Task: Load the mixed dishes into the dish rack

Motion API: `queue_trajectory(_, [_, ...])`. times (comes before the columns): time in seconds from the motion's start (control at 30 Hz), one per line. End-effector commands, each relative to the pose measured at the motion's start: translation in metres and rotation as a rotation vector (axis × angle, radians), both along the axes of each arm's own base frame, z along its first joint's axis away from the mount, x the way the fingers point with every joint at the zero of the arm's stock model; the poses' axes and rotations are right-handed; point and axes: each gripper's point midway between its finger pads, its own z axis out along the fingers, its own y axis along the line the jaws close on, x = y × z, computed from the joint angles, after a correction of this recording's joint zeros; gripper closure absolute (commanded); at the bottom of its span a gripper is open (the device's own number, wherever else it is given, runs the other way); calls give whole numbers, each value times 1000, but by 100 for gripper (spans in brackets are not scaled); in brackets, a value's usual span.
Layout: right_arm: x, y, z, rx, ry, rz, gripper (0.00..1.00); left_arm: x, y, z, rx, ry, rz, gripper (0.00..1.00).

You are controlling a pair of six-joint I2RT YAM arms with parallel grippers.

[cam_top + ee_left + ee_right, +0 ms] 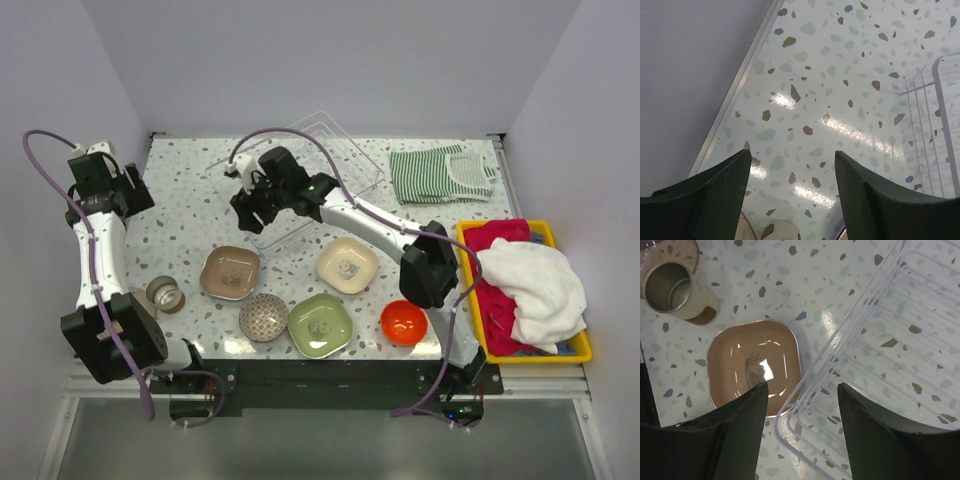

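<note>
The dish rack (880, 340) is sitting bare as far as I'm seeing, so nothing is loaded yet: brown plate (754, 367), cream plate (347, 264), green plate (320, 325), grey patterned bowl (264, 317), orange-red bowl (404, 322) and cup (670, 287) are all lying on the rack's near side. My right gripper (802, 390) is hovering over its near corner, fingers apart and empty; my left gripper (792, 157), left of the rack, is gaping too

Colours on the speckled desk (180, 225)
Its white ground was flecked brown, blue and green; with it were a brown plate (230, 272), cream plate (347, 265), green plate (320, 325), glossy orange-red bowl (404, 322), grey patterned bowl (263, 317), green-striped cloth (440, 173) and yellow tray (545, 355).
</note>
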Motion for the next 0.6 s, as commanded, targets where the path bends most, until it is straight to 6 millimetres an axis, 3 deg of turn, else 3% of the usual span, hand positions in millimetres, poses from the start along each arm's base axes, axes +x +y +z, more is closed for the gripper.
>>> queue_trajectory(0.0, [-7,22,8,-7,-50,-62,36,1,-12,29,-23,-92,-1,27])
queue_trajectory(0.2, [-14,37,-30,-85,-50,-70,38,-10,-25,23,-49,-97,-37,28])
queue_trajectory(0.33, [-11,31,-48,-128,-41,-93,62,-15,-29,25,-47,-102,-54,29])
queue_trajectory(0.57, [-13,19,-42,-153,-75,-91,69,-13,-33,27,-54,-107,-83,30])
